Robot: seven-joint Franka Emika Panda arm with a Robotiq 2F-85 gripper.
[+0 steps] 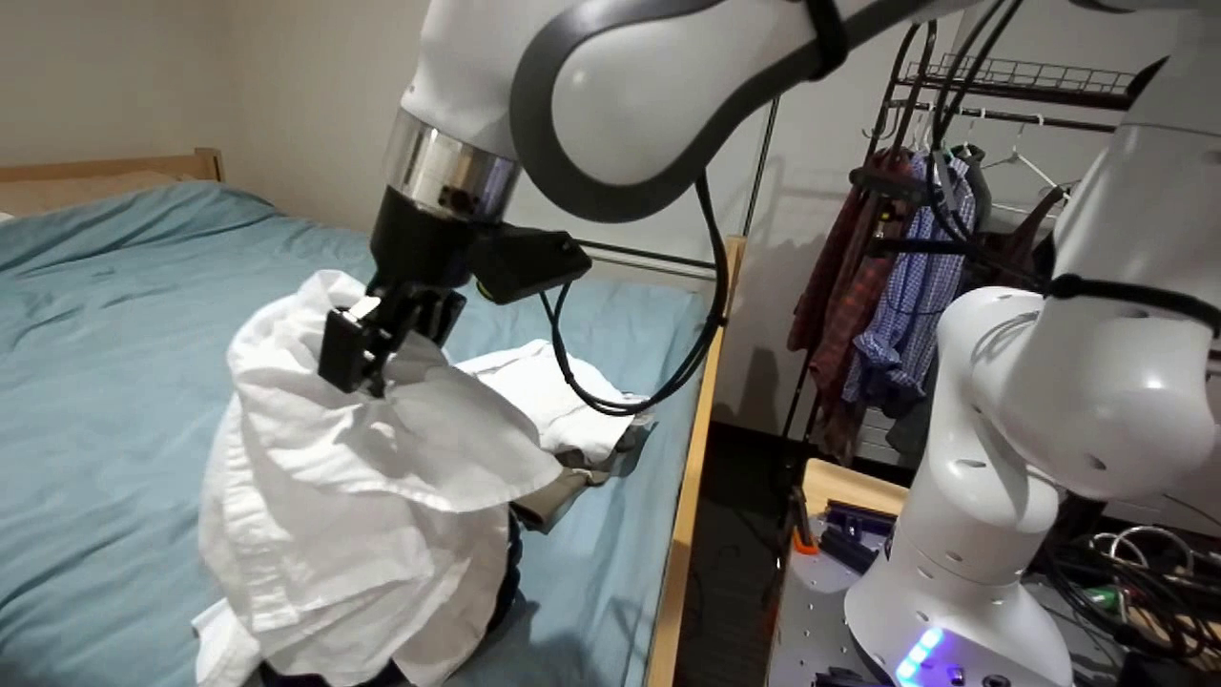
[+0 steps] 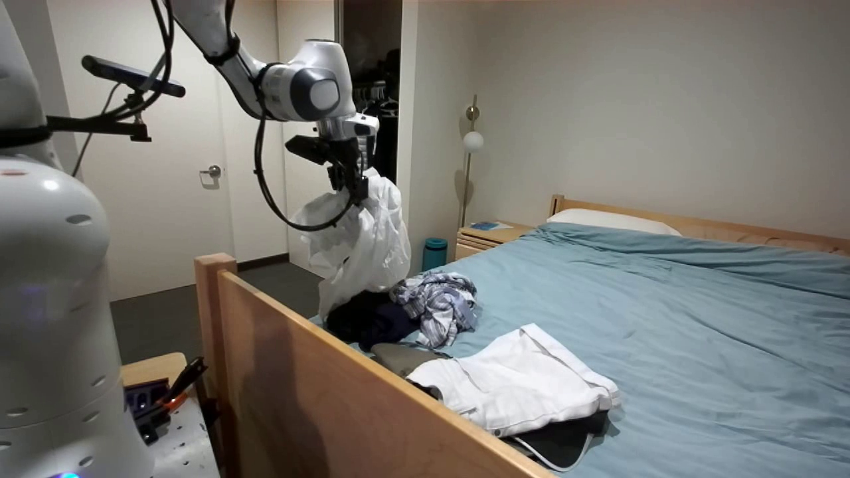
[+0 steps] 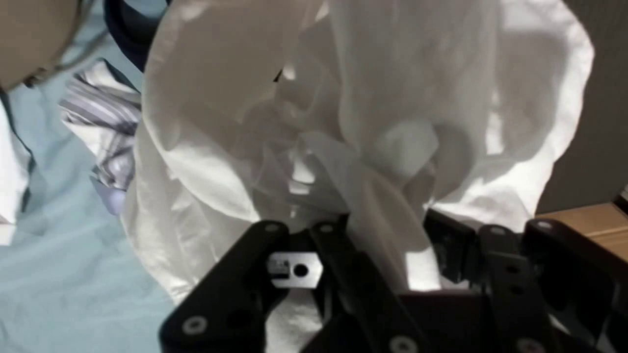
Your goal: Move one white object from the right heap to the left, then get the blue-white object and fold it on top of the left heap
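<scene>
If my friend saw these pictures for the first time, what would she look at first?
Most likely the big white cloth, dangling from the black gripper in both exterior views. Then maybe the robot arm, arching across the top of an exterior view. After that, the crumpled striped clothing on the blue bed, which an exterior view shows between that cloth and the flatter white garment.

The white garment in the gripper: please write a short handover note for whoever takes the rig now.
Gripper: shut on the white garment, likely a shirt, hanging by dark clothes; contact unclear.
Blue-white striped garment: crumpled on the bed, beside those dark clothes.
Folded white garment, likely trousers: on the neater pile.
Done: first garment grasped and raised.
Left: lay it on the dark clothes, presumably, then fold the striped garment on top.
</scene>
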